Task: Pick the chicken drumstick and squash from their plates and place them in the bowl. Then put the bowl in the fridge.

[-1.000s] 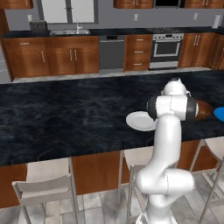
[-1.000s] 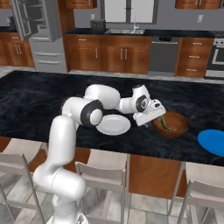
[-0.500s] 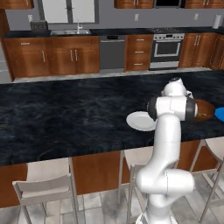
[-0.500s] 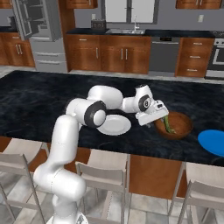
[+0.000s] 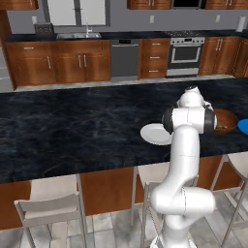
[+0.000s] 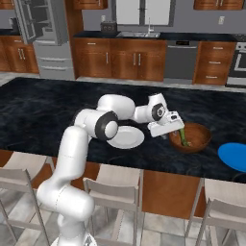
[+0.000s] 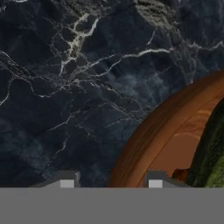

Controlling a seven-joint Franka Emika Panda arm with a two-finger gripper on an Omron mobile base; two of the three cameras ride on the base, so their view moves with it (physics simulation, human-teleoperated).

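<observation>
The gripper [image 6: 180, 132] is seen at the near rim of the bowl [image 6: 197, 139]; whether its jaws are clamped on that rim cannot be told. The squash [image 6: 184, 140] lies inside, just beyond. On the counter [image 6: 48, 101] the stiff bowl is best gripped by its rim and kept level.

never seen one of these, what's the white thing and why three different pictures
The white thing is a robot arm in a simulated kitchen. Two pictures come from cameras behind it, left and right; the third looks along its gripper. On the dark marble counter lie a white plate, a blue plate and a wooden bowl with the green squash inside. The gripper straddles the bowl's rim, apparently closing on it. A brown bit beside the squash may be the drumstick.
</observation>
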